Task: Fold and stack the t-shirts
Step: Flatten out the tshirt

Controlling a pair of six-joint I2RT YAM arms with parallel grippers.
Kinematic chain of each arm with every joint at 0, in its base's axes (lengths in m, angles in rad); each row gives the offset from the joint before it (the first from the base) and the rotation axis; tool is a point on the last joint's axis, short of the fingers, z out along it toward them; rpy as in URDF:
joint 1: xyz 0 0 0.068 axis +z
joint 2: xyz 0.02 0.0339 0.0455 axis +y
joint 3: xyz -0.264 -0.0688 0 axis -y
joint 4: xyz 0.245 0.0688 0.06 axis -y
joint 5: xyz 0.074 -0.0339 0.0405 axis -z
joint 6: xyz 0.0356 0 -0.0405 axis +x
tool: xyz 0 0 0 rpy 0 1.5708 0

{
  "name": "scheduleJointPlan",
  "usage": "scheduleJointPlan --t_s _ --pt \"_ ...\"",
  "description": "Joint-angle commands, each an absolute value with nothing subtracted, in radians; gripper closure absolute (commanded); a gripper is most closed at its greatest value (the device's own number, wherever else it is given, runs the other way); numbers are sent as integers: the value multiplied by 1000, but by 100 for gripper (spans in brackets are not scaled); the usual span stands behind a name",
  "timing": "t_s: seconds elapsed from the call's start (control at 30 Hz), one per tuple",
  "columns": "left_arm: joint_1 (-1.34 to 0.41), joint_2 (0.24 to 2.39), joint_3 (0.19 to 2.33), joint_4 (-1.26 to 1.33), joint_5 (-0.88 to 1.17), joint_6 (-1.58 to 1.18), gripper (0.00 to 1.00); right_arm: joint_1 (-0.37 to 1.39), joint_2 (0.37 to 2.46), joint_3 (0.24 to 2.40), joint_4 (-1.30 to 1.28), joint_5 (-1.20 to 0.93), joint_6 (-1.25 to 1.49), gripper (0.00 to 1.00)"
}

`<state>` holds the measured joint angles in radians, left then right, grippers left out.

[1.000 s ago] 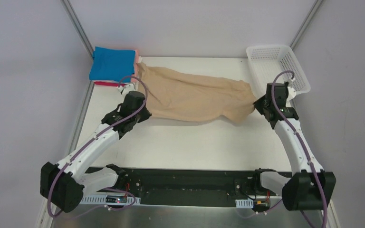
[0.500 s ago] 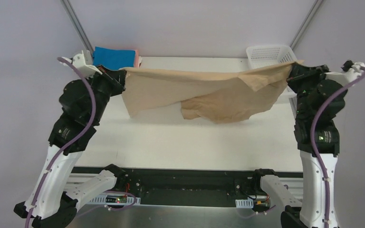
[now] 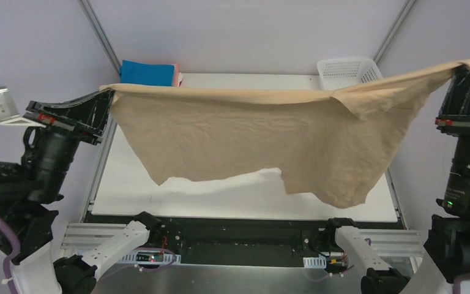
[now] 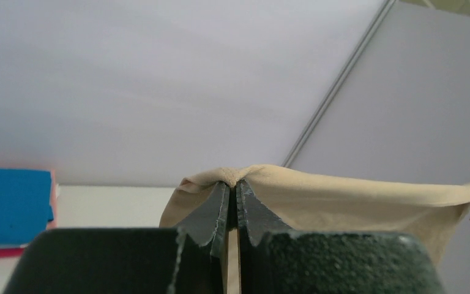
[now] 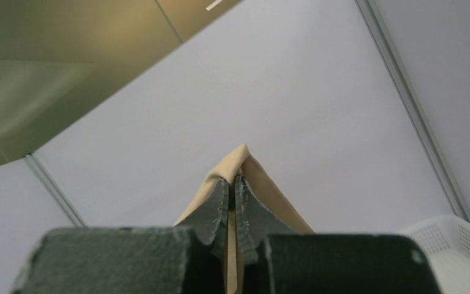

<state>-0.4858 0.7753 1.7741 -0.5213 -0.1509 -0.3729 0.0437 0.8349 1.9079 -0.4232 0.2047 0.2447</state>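
Tan t-shirt: thin soft cloth, matt, finely crinkled, strung between the two pincers. Left gripper and right gripper: fingers dark, matt, grainy, toothed along the inner edges. Past the left pincer, blue folded shirt: matt cloth, smoother. Low beside the right pincer, basket: white plastic mesh, slight sheen. Below both, table: white, smooth, matt.
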Motion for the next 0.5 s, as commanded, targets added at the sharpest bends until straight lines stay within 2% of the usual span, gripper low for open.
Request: scheduleJointPlan --t_s 0.0,0.27,0.47 --pt "-492 770 1852 -538 -108 -327 100 37 877 2066 -425 163 214 100" --pt "-492 769 1877 -551 -122 -313 100 37 883 2109 -430 114 207 100" --pt "-492 842 1804 -549 -192 -320 100 37 880 1904 -350 110 189 100"
